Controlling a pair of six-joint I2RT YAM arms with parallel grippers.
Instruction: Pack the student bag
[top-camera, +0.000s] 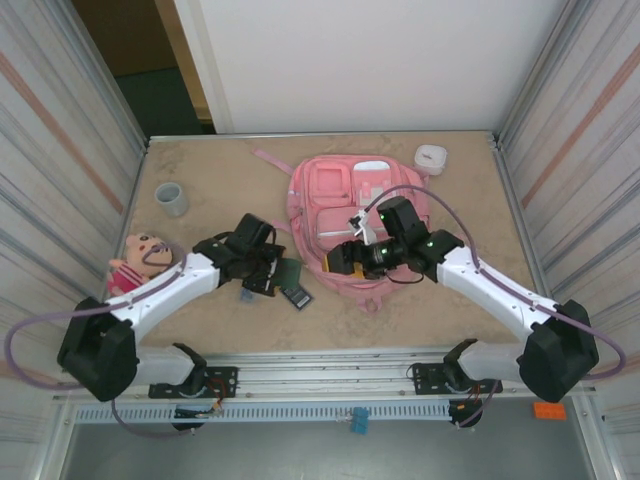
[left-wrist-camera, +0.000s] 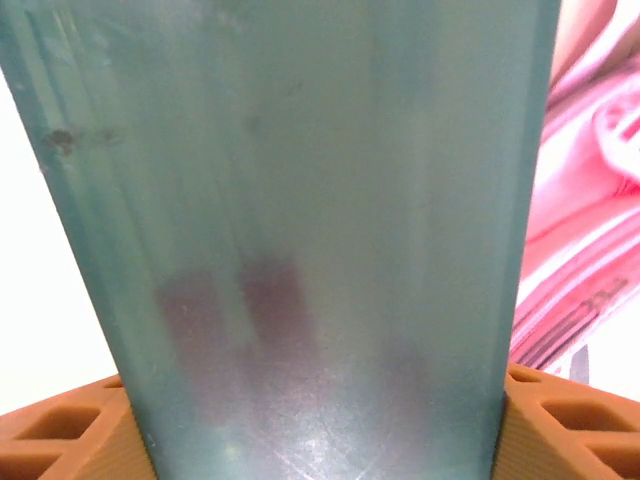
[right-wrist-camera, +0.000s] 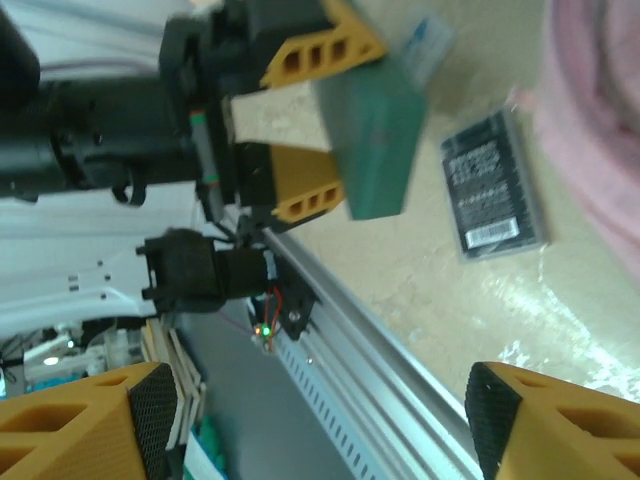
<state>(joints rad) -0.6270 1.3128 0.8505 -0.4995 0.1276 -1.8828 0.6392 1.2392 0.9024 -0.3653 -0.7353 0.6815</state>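
On the worktop (top-camera: 220, 175), find the student bag (top-camera: 335, 190) lying flat in the upper middle of the top view, pockets up, lower edge toward the arms. Cannot tell from these views whether the main compartment is zipped or open, so check that first. See the right hand (top-camera: 338, 260) hanging over the bag's lower edge, released, fingers spread wide with nothing between. Judge it best used for taking the green slab from the left hand ahead of any insertion. See the left hand (right-wrist-camera: 350, 120) just left of the bag, clenched on a flat green slab (right-wrist-camera: 380, 130) by one end. Hold that grasp firm, bring the slab edge-first toward the bag's mouth, and meet the right hand on the way. Avoid brushing the black barcoded device (right-wrist-camera: 495, 195) lying flat on the worktop just beside the slab. Let go only with the slab gripped by the right hand.
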